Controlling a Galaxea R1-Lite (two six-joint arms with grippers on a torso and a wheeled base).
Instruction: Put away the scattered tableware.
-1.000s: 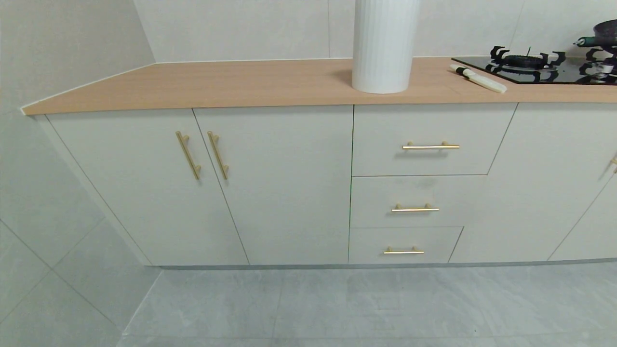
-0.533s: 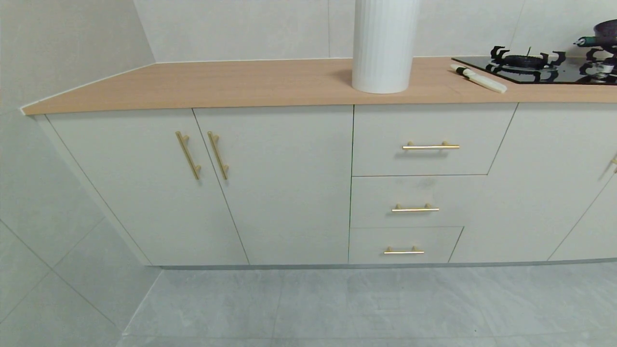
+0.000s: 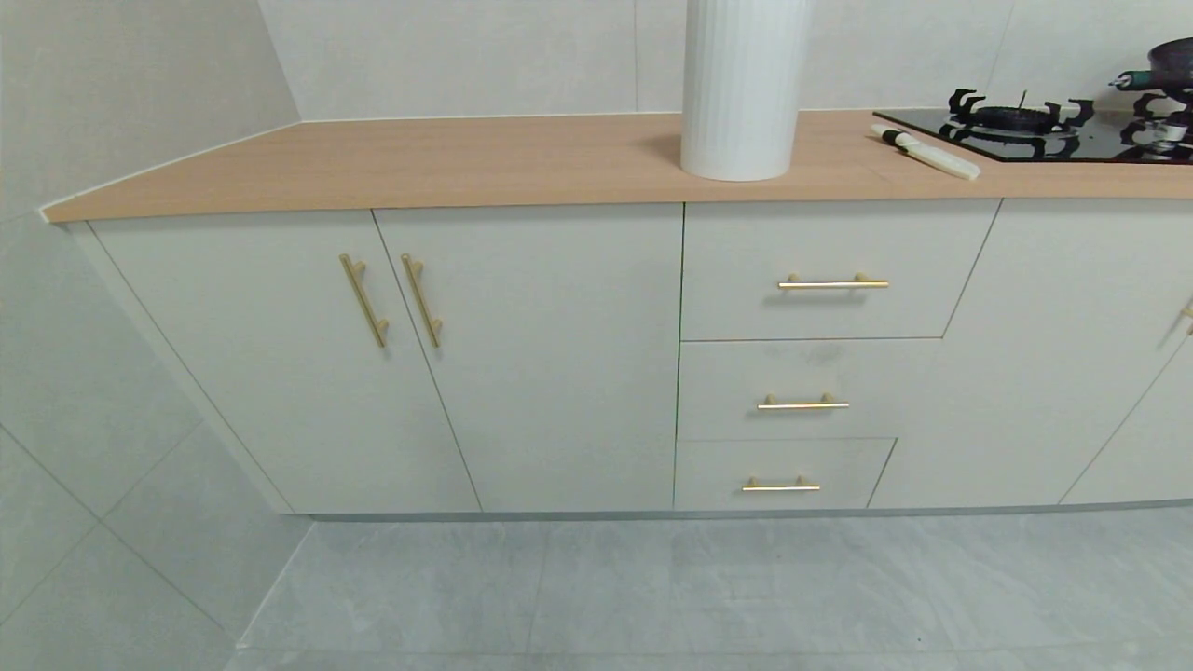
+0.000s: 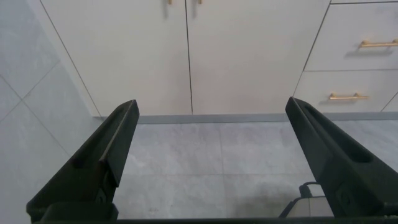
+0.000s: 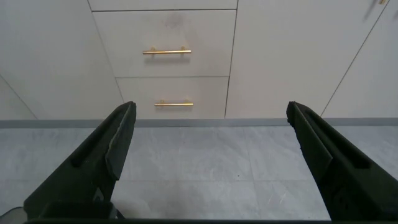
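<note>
A cream-handled knife [image 3: 925, 150] lies on the wooden countertop [image 3: 447, 163] beside the black gas stove [image 3: 1044, 130]. A tall white ribbed cylinder [image 3: 742, 89] stands on the counter just left of it. My left gripper [image 4: 211, 118] hangs open over the grey floor in front of the cupboard doors. My right gripper [image 5: 211, 118] hangs open low before the lower drawers [image 5: 166, 52], with nothing between its fingers.
Below the counter are two cupboard doors with gold handles [image 3: 391, 298] and a stack of three drawers [image 3: 820, 284]. A dark pan [image 3: 1165, 65] sits on the stove at far right. A tiled wall closes off the left side; grey floor tiles [image 3: 596, 596] lie in front.
</note>
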